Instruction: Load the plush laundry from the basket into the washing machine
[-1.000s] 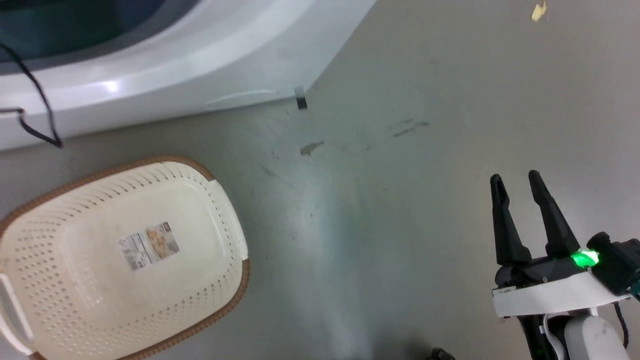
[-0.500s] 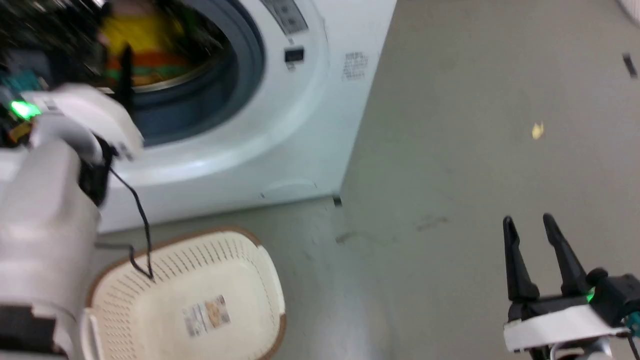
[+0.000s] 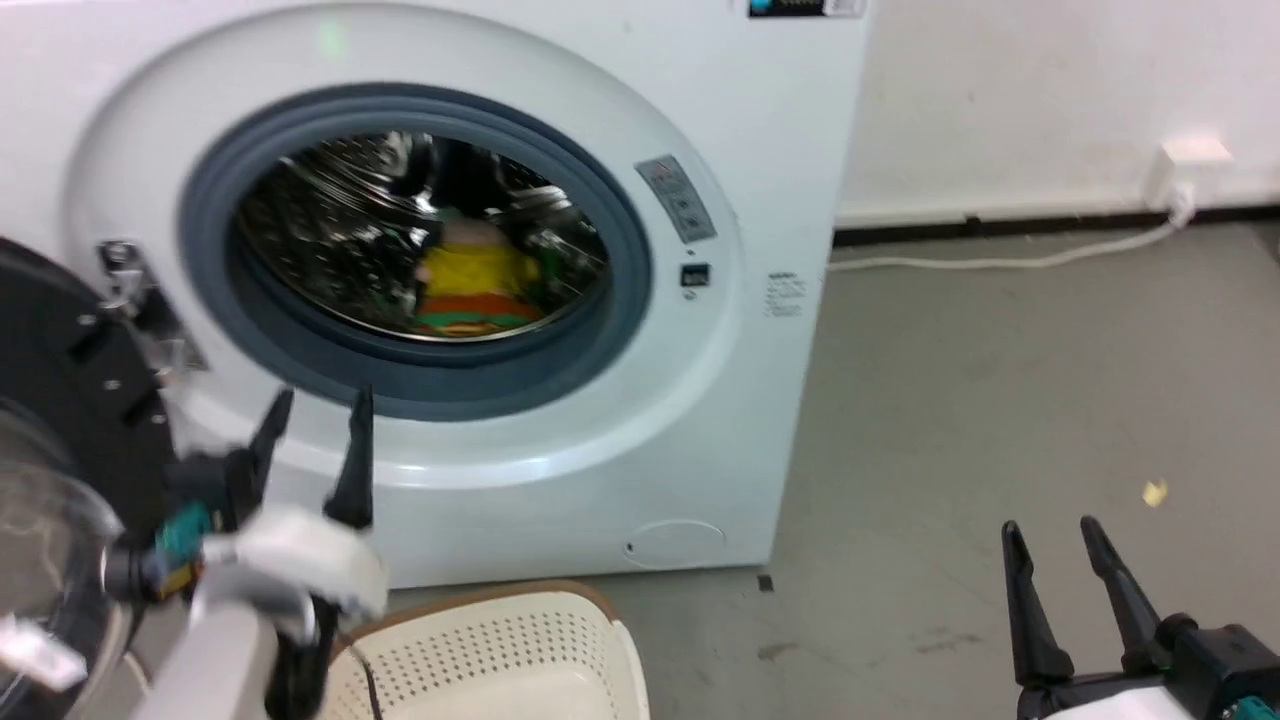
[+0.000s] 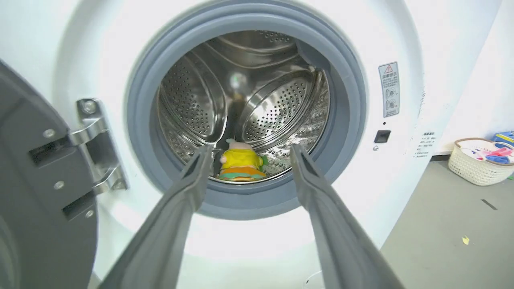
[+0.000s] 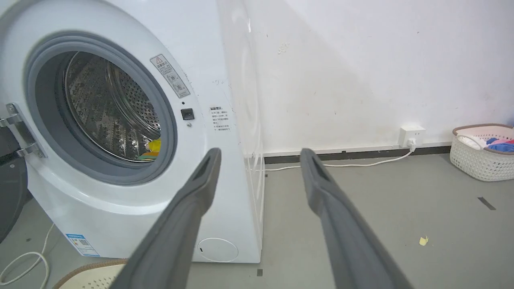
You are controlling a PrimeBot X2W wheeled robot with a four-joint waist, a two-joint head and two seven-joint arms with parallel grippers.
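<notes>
Frontally, the head view shows one washing machine [image 3: 760, 150], its one black-rimmed door [image 3: 60, 400] swung open at the left. Two grippers are present, each with two long dark fingers. One cream perforated basket [image 3: 480, 650] with a brown rim stands on the floor just before the machine. A second pale basket [image 5: 482, 152], holding coloured items, stands well apart by the wall. One wall socket [image 5: 409, 135] feeds one white cable, and one yellow scrap [image 3: 1155, 492] lies on the floor.

The plush laundry [image 3: 478, 290] lies inside the steel drum [image 4: 277, 104], at its bottom, just behind the grey gasket [image 3: 620, 330]. The left gripper [image 3: 322, 398] hangs outside the porthole, below its lower edge. Its jaws stand spread and hold nothing. In the left wrist view the plush laundry [image 4: 241, 164] appears between the two fingers but deep beyond their tips, apart from them. The right gripper [image 3: 1049, 527] hangs over bare floor, well to the right of the machine. Its jaws are likewise spread and empty.

The plush heap shows a pale pink top, a yellow middle and orange and green bands below. Whether it is one toy or two cannot be told. The head view blurs the left gripper's wrist. The bottom edge cuts off the near basket, hiding most of its floor. The right wrist view shows only a sliver of the plush.
</notes>
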